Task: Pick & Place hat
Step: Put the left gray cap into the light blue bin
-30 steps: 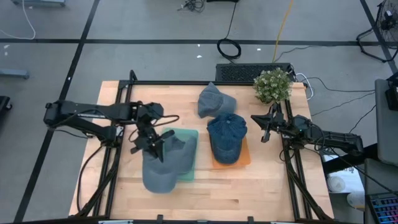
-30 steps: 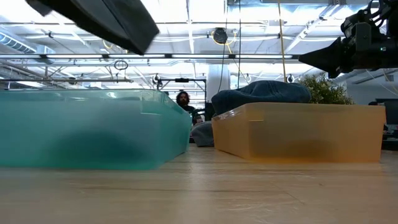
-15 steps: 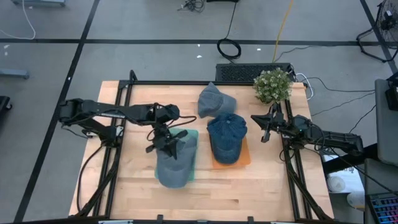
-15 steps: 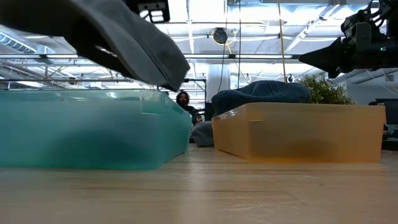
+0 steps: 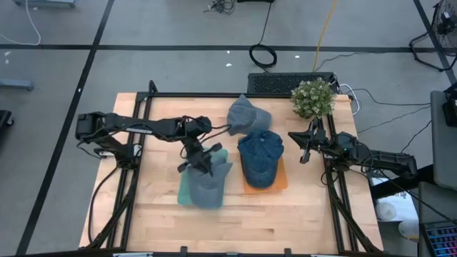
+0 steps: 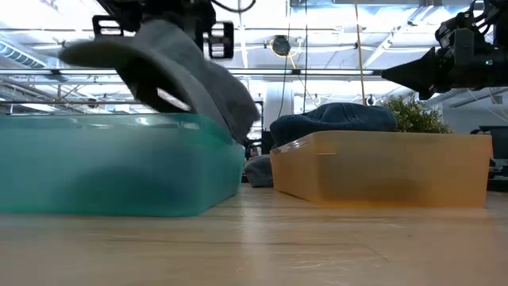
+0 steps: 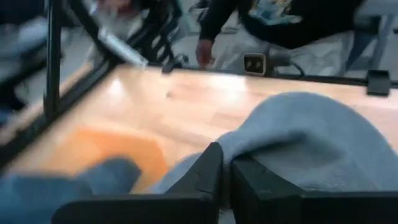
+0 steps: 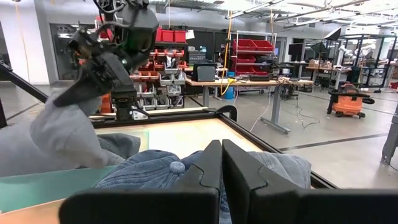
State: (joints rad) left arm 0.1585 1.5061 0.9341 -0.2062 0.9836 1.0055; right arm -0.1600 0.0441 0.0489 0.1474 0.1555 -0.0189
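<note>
Hat, grey [image 5: 206, 180]: you are carrying it in the left gripper [image 5: 198, 158], whose fingers are clenched on the fabric near the crown, and it is hanging tilted over the teal bin [image 5: 184, 194], brim drooping toward the bin's front edge. Step in hand, as I judge it: the placing step, with the hat arriving above its container but not yet set down. The next move is calling for a lowering into the bin and then a release, keeping the brim inside the walls rather than draped over the rim. Right gripper [image 5: 305, 148]: you are keeping it clamped shut on nothing, waiting at the table's right side, well apart from the work. Orange bin [image 5: 280, 182]: it is standing just beside the teal one and is already holding a blue denim hat [image 5: 260, 156]; a third hat [image 5: 247, 116] is lying on the table behind both bins, just beyond the left arm's wrist. Potted plant [image 5: 313, 98]: it is sitting at the far right corner. Room for moving: you are working close to the orange bin's wall on one side, while the table in front of the teal bin is giving you open wood to retreat over
</note>
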